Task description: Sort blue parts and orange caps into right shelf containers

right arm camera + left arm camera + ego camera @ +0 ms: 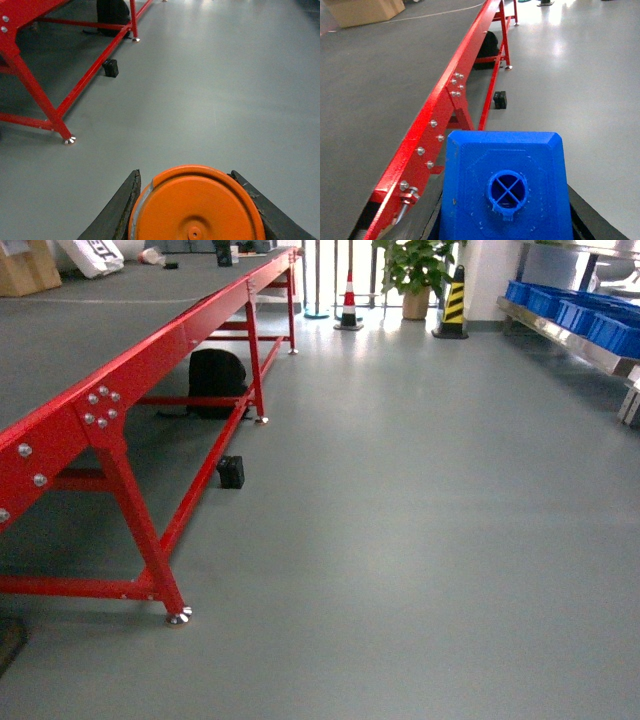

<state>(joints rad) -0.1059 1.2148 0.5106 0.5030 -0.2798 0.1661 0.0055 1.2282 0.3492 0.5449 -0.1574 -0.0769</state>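
Transit phase, both arms loaded; robot faces open grey floor (420, 540) with the long red-framed dark grey surface (150, 370) on its left.

Left pincer (505, 220): closed on a bright blue rectangular plastic block (505, 185), matte, with bevelled top edges and a round hole crossed by an X-shaped web. Dark fingers (590, 215) show only as slivers at the block's sides.

Right pincer (197, 210): black fingers (120, 210) pressed against both sides of an orange plastic cylinder cap (197, 210); the smooth, paler flat top has a raised ring and a small central dimple. The "4680" side print is not visible from here.

Destination: the stainless steel right shelf (560, 335) with its shiny front rail, carrying ribbed bright blue plastic crates (590, 312), lies far right and well apart from the robot.

Risks (judgement):
- Smooth round cap in flat fingers: it may roll or slip out if the base jolts.
- The block sits high in the pincer; it could tilt under a sudden turn.
- The red frame's leg (140, 530) and a small black box (231, 471) on the floor lie near the base's path; clipping either could shake a part loose.
- Crates look alike at this distance, so a mis-sort is possible.
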